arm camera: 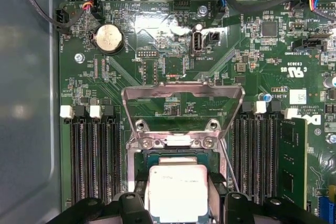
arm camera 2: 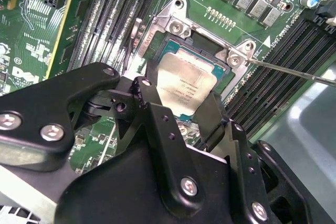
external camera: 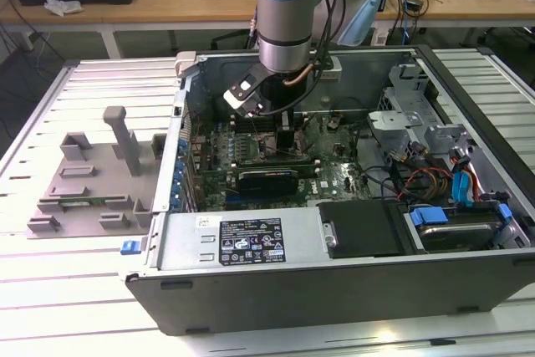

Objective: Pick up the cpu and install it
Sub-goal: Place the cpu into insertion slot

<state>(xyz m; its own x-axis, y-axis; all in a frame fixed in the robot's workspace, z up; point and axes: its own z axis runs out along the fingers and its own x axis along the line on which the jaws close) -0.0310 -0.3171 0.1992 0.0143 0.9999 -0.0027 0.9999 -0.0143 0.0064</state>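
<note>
on slatted table (external camera: 75, 290), case (external camera: 351, 286), cpu (arm camera 2: 184, 85) between fingers (arm camera 2: 213, 115)

Shiny silver metal tops the cpu (arm camera 2: 185, 85); the socket frame (arm camera: 184, 88) is bright bare metal.

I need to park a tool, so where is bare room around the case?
Free, in the exterior view: the slatted table below the grey fixture and below the front wall of the case. Crowded: inside the case, where the gripper holds the cpu at the socket between memory slots, and the cabled drive bay.
</note>
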